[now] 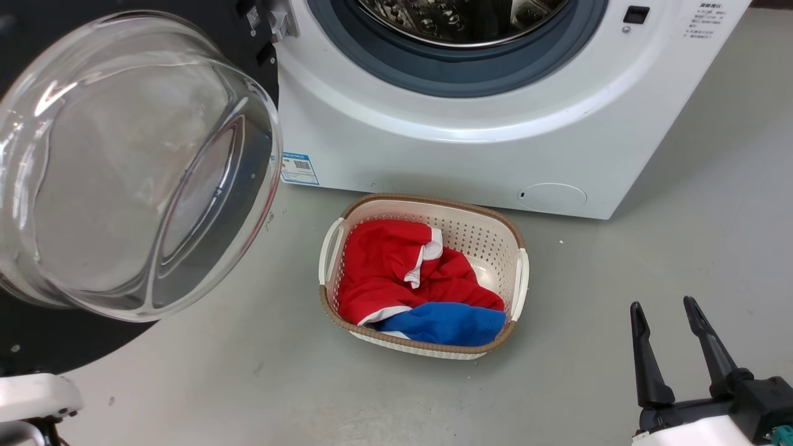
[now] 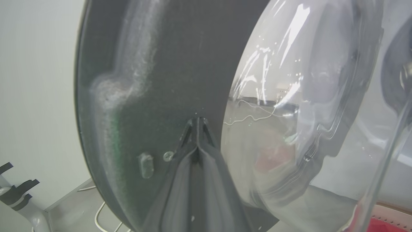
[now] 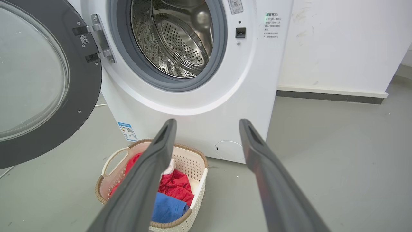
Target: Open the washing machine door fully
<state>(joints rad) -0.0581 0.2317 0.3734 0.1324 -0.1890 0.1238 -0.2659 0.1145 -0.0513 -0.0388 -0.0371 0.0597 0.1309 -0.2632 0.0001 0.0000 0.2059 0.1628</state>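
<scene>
**What is hard for you to make out?**

Starting at my left, the door (image 1: 136, 167) runs off the left and top edges of the head view, so I never see its full circle. My left hand (image 2: 198, 120) has its two fingers clenched together with nothing between them. The tips point at the door's dark inner ring, but I cannot tell whether they touch it. Everything behind the glass window (image 2: 289, 96) is smeared. A pale bit of my left arm (image 1: 34, 393) sits in the head view's lower left corner.

**Where is the door?**

It is swung out to the left of the washing machine (image 1: 433, 142) and hangs on its hinge (image 3: 96, 42). The glass bulges toward my head, and the round opening is uncovered.

**What holds what?**

The drum (image 3: 180, 42), ringed by a grey gasket (image 1: 458, 77), shows bare perforated steel. The head view cuts off its top. On the floor (image 1: 588, 384) just in front of the machine stands a white basket (image 1: 519, 272). It holds a crumpled red piece (image 1: 384, 260) with white trim and a blue piece (image 1: 446, 323) at the near end. The folds hide whether more lies underneath.

**Your counts?**

I count one door, one machine, one basket and two colours of cloth. There is one blue sticker (image 1: 300, 168) and one round cap (image 1: 551, 196) low on the front. At the far right my right hand (image 1: 663, 303) has its two fingers spread apart and grasps nothing. It is well apart from the basket.
</scene>
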